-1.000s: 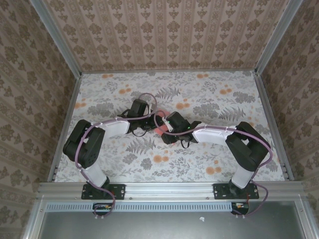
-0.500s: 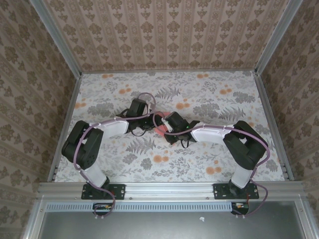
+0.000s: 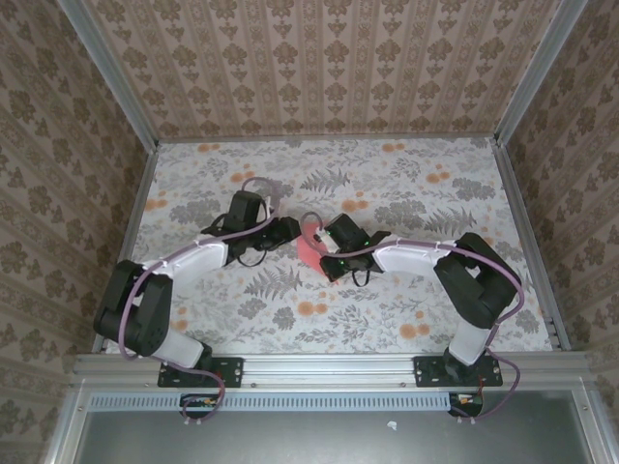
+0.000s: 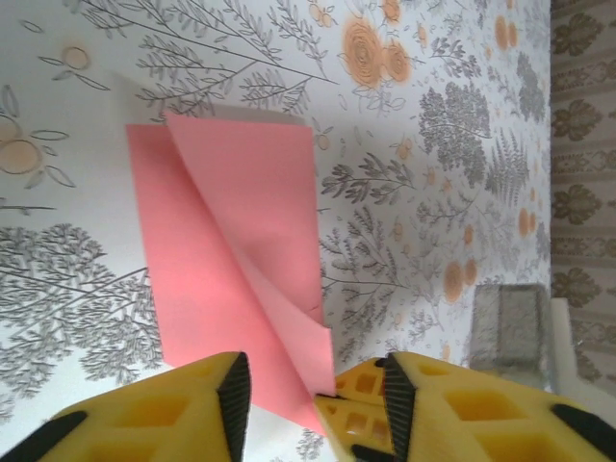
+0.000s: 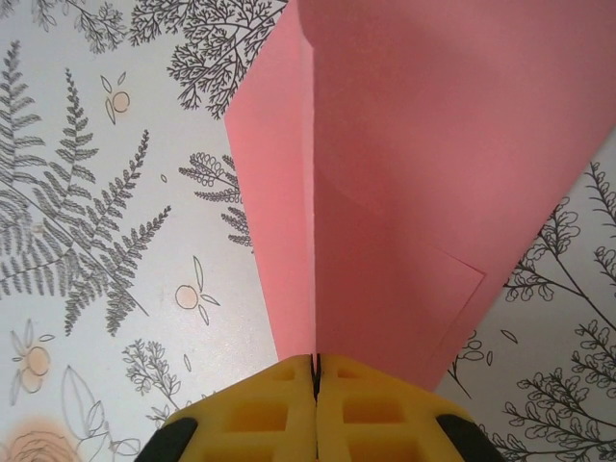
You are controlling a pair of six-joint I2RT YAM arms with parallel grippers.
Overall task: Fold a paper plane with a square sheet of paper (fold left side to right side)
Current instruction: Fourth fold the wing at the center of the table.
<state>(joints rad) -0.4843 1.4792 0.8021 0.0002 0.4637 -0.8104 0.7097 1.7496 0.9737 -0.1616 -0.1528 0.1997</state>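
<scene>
The creased square sheet of paper (image 3: pixel 308 253) lay near the middle of the floral table (image 3: pixel 416 193), well apart from its edges, with bare surface all round. The right gripper (image 5: pixel 315 364) was pressed together, pinching the sheet's raised flap. The left gripper (image 4: pixel 310 390) stood spread, with the sheet's near corner between its jaws.

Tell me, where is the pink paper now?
In the top view the square sheet of paper sits centrally, just right of the left gripper, its edge pinched in the right gripper.
</scene>
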